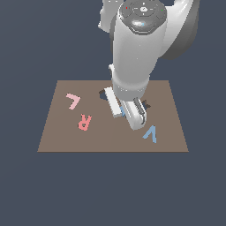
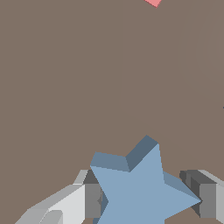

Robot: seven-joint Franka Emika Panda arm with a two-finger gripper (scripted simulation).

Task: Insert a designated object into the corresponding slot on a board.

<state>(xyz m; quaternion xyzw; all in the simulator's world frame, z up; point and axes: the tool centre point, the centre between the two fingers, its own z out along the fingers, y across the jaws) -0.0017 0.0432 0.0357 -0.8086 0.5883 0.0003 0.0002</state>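
Where the pincer [image 2: 146,201] straddles it, the star [image 2: 142,188] lies.

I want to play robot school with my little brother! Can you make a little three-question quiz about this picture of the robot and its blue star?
1. True or false: the gripper has the star between its fingers.
2. Which colour is the letter R on the board? A) green B) pink C) yellow
3. Fill in the missing word: the blue letter near the arm, on the exterior view's right, is a ___.

Key:
1. True. In the wrist view a finger stands on each side of the light-blue star.
2. B, pink.
3. V.
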